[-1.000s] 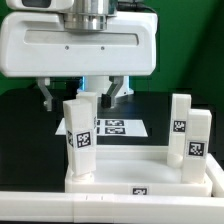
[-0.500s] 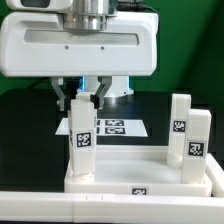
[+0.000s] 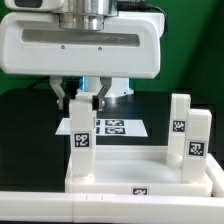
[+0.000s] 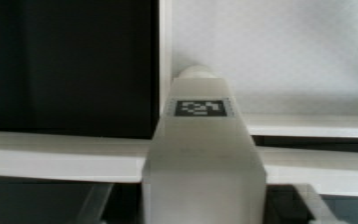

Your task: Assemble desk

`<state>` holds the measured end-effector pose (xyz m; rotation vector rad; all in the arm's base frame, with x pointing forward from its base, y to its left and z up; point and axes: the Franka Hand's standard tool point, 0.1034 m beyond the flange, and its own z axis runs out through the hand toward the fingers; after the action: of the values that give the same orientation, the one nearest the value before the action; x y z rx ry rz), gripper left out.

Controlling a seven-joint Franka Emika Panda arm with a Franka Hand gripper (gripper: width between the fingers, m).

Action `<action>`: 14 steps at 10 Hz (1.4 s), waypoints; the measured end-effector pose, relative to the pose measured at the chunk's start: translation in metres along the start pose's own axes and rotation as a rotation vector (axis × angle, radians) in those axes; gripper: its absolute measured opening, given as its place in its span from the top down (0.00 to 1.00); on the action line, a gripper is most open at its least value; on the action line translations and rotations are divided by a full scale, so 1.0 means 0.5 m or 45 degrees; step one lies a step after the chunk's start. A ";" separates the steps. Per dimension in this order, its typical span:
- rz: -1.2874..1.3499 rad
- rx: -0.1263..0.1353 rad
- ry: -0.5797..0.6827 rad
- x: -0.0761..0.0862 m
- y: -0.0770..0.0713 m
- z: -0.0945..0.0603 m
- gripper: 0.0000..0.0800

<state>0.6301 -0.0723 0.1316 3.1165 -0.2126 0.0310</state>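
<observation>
three legs stood on the tabletop (image 3: 140, 172); your gripper (image 3: 82, 98) pinched the leg (image 3: 81, 140) at the exterior view's left corner socket. you were likely seating it; next you'd twist it home, then release.

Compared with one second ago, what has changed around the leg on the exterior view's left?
The hand's fingers closed in around the top of the left leg, which stands upright in the tabletop. The right legs and marker board stayed put.
</observation>
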 end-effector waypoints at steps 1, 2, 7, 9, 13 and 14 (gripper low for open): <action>0.128 0.000 0.000 0.000 -0.002 0.000 0.64; 0.239 0.001 -0.001 -0.001 -0.003 0.001 0.64; 0.946 0.016 -0.002 -0.001 -0.021 0.003 0.64; 1.232 0.020 0.001 0.004 -0.029 0.004 0.64; 1.206 0.017 0.001 0.004 -0.030 0.006 0.43; 1.162 0.017 0.000 0.004 -0.032 0.006 0.25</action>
<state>0.6341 -0.0568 0.1285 2.7242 -1.5761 0.0422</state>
